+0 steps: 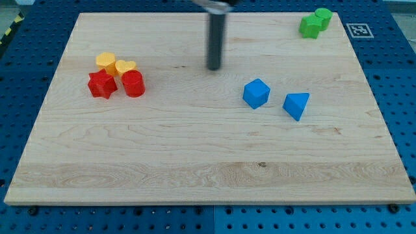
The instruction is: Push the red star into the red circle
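The red star (102, 85) lies near the view's left side of the wooden board (195, 162). The red circle (133, 84) stands just to its right, with a narrow gap or light contact between them; I cannot tell which. My tip (214, 67) is at the lower end of the dark rod, in the upper middle of the board. It is well to the right of the red circle and touches no block.
A yellow hexagon-like block (106, 62) and a yellow heart (126, 67) sit just above the red pair. A blue cube-like block (256, 93) and a blue triangle-like block (296, 104) lie right of centre. Two green blocks (315, 23) sit at the top right corner.
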